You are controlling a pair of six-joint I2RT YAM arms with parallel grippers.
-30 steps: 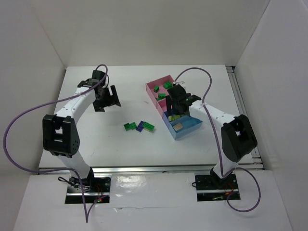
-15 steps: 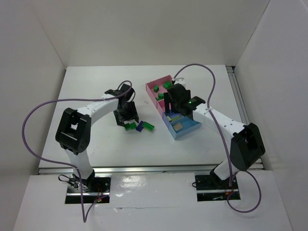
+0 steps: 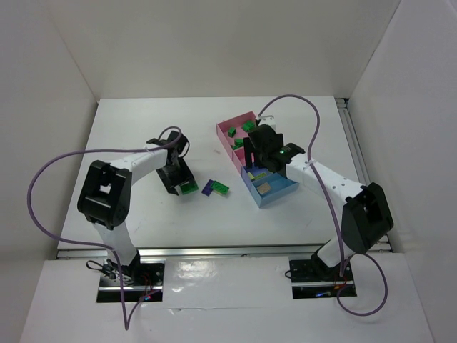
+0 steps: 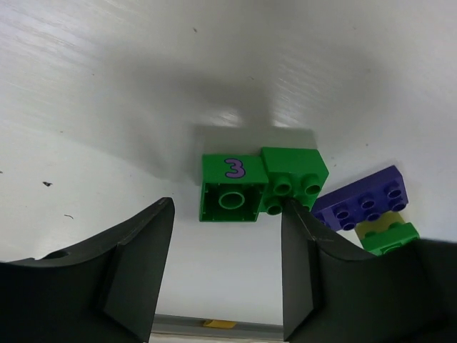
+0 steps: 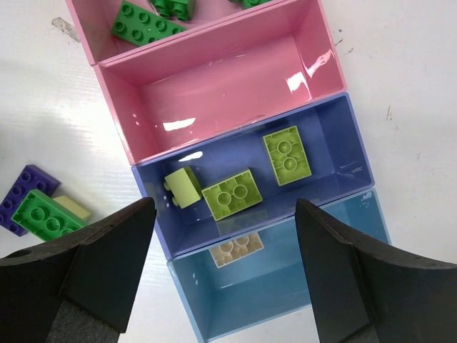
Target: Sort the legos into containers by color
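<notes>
My left gripper [image 3: 180, 184] is open and empty, low over the table. In the left wrist view its jaws [image 4: 228, 211] straddle the near edge of an upturned dark green lego marked 3 [image 4: 233, 190]. A second dark green lego [image 4: 294, 175] touches it. A purple lego [image 4: 364, 203] and another green one [image 4: 391, 239] lie to the right. My right gripper [image 3: 262, 153] is open and empty above the row of containers [image 3: 227, 144]. Below it the periwinkle box [image 5: 335, 136] holds three yellow-green legos [image 5: 231, 194]. The light blue box [image 5: 285, 300] holds a cream lego [image 5: 236, 248].
The far pink box [image 5: 86, 28] holds dark green legos [image 5: 141, 23]. The second pink box [image 5: 228, 93] holds nothing. A purple lego [image 5: 23, 195], a green one [image 5: 41, 215] and a cream piece [image 5: 72, 207] lie on the table left of the boxes. White walls surround the table.
My left arm swung from the far left down to the green legos, then shifted slightly left. My right gripper rose a little, then held still.
</notes>
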